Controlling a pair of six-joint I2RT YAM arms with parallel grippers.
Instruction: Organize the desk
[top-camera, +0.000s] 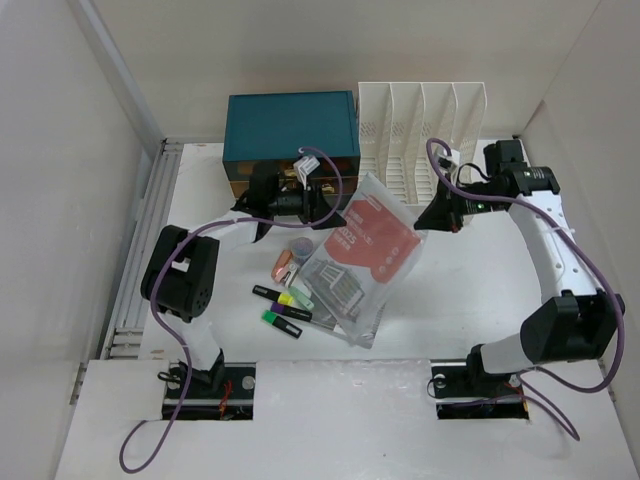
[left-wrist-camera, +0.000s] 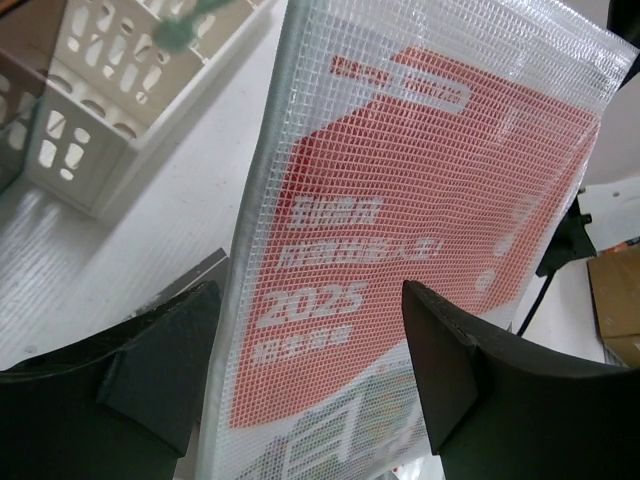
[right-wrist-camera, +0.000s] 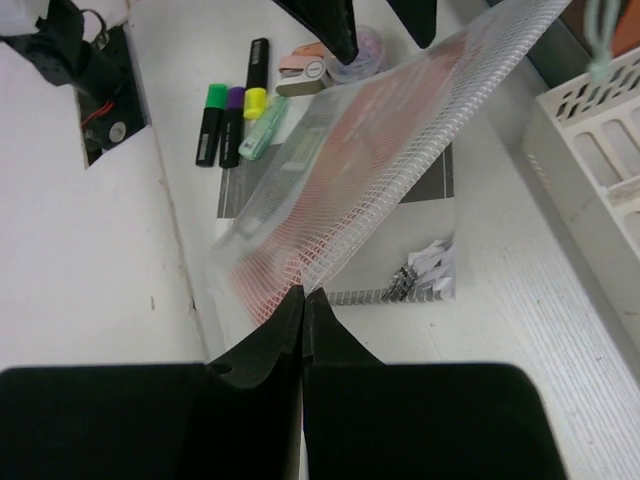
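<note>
White table (top-camera: 470, 300) spreads under me, far from tidy. Nearest, the highlighters (top-camera: 283, 305) lie loose. Beyond them my right hand (right-wrist-camera: 303, 292) is clamped on a corner of the mesh pouch (top-camera: 365, 260), holding it tilted. My left hand (left-wrist-camera: 310, 290) faces it, fingers apart. Farthest stands the file rack (top-camera: 420, 130), where I judge the pouch belongs.
</note>
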